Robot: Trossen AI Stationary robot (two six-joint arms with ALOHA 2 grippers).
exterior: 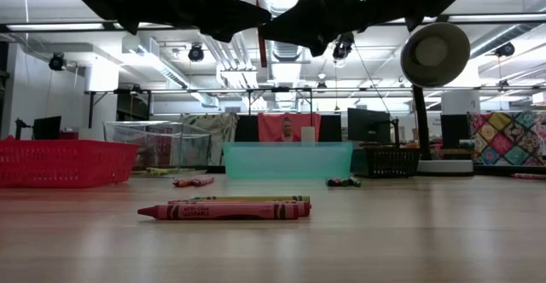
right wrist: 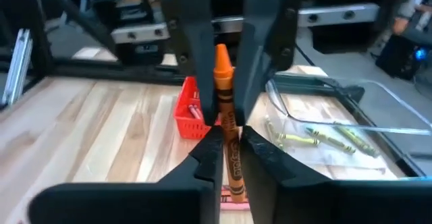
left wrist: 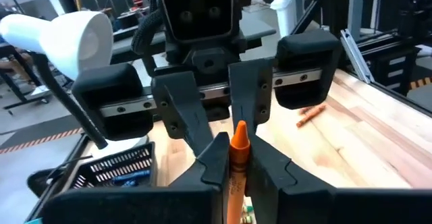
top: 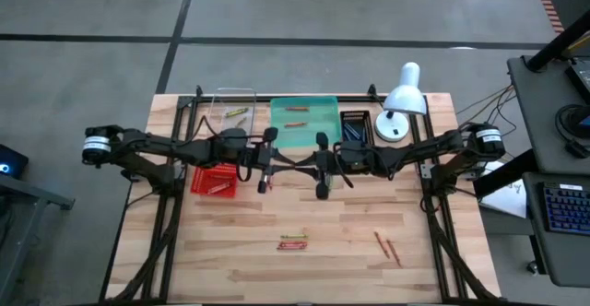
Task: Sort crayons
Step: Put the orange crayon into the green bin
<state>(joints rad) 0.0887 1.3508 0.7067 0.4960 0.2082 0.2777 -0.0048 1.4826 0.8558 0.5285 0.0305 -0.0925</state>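
Take the teal tray as your marker. The red mesh basket sits to its left and nearer the front edge, with the clear tray directly to its left, holding yellow-green crayons.

Just in front of the teal tray, raised off the table, your two arms meet tip to tip. The left gripper is clenched on one end of the orange crayon. The right gripper presses the other end between its fingers, so both grasp the same stick. The black basket sits to the right of the teal tray.

Well in front of the teal tray, near the front edge, a red and a yellow-green crayon lie side by side. Two more crayons lie further right, so much sorting is left.

Your risk is this shared hold:
- If either arm pulls or twists while both are clamped, the thin wax stick could snap.
- If one gripper lets go before the other has a firm bite, the crayon could tilt, slip out and roll across the table.
- The left gripper seems to hold near the tapered tip, where a grip is least secure.
- Fingers this close could knock each other as the arms part.
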